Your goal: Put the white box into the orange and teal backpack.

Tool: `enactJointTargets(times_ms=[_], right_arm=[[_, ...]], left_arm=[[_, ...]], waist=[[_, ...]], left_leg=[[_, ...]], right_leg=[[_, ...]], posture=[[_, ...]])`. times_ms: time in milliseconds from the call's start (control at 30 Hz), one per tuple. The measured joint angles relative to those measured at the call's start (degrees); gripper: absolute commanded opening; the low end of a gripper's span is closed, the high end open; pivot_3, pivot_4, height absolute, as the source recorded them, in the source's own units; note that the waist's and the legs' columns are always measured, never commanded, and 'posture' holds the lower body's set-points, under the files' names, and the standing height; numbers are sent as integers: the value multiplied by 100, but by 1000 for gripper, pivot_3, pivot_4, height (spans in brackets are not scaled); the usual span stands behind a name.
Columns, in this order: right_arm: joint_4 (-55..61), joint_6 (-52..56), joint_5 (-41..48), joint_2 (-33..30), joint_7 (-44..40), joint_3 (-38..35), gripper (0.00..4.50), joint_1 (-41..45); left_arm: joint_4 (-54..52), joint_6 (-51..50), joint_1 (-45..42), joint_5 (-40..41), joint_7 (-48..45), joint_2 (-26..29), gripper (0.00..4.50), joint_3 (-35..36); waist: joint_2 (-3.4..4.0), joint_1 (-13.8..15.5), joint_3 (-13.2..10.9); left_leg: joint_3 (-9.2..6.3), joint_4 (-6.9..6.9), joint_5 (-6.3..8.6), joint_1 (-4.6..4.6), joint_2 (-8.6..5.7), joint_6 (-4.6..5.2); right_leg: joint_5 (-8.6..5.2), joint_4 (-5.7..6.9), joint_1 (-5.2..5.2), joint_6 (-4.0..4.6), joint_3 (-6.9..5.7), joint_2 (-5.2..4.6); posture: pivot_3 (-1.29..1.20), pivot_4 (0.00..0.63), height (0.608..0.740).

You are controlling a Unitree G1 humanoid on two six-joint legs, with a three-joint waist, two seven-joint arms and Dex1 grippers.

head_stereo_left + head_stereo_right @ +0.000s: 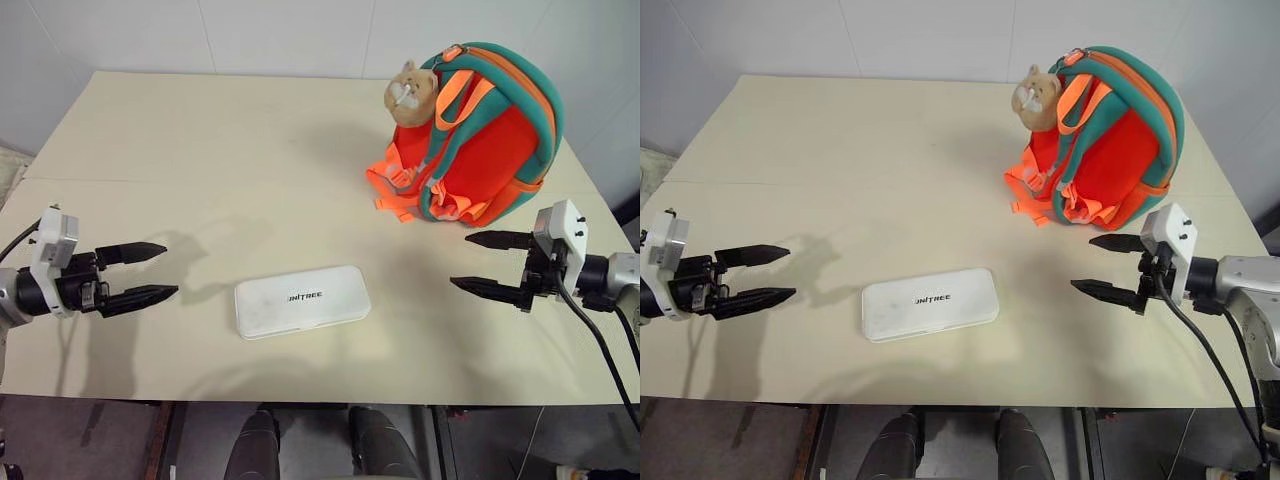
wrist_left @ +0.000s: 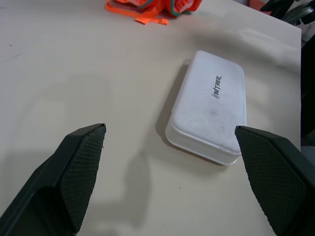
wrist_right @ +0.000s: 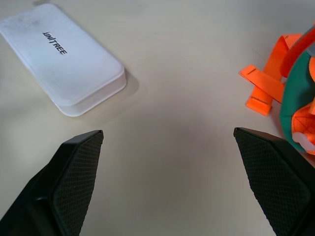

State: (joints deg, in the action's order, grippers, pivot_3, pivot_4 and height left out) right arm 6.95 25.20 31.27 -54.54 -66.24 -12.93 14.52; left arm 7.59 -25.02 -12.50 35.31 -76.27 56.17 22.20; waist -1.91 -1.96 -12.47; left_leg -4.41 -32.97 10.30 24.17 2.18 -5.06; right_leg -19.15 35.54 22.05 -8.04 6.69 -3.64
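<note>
The white box (image 1: pixel 302 301) lies flat on the cream table (image 1: pixel 200 150), near its front edge, lid closed and lettering up. The orange and teal backpack (image 1: pixel 490 140) stands upright at the far right of the table, well apart from the box, straps facing the robot, with a tan plush toy (image 1: pixel 410 92) at its top; whether its zipper is open cannot be told from this side. The left gripper (image 1: pixel 140 272) hovers left of the box, fingers spread, holding nothing. The right gripper (image 1: pixel 492 264) hovers right of it, just in front of the backpack, likewise spread and empty.
</note>
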Motion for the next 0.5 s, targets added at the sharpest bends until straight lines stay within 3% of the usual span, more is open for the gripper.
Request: enactJointTargets(times_ms=[367, 400, 500], right_arm=[[824, 435, 265, 592, 819, 144, 4483, 133], [876, 437, 245, 637, 891, 170, 4093, 135], [963, 433, 218, 800, 1077, 194, 3208, 142]], left_arm=[[-29, 31, -338, -117, 413, -190, 4500, -188], [-20, 66, -397, -148, 444, -201, 4500, -207], [-60, 176, -452, -157, 354, -201, 3916, -240]], waist=[[-1, -7, 0], [-1, -1, 0], [0, 4, 0]], left_leg=[[5, -7, -1, 3, 2, -1], [4, -7, -1, 4, 2, -2], [10, -7, -1, 4, 3, -2]], right_leg=[[15, 35, 21, -37, 7, 6], [15, 39, 26, -38, 7, 7], [15, 40, 27, -38, 13, 7]], posture=[[0, 150, 740], [0, 150, 740], [0, 150, 740]])
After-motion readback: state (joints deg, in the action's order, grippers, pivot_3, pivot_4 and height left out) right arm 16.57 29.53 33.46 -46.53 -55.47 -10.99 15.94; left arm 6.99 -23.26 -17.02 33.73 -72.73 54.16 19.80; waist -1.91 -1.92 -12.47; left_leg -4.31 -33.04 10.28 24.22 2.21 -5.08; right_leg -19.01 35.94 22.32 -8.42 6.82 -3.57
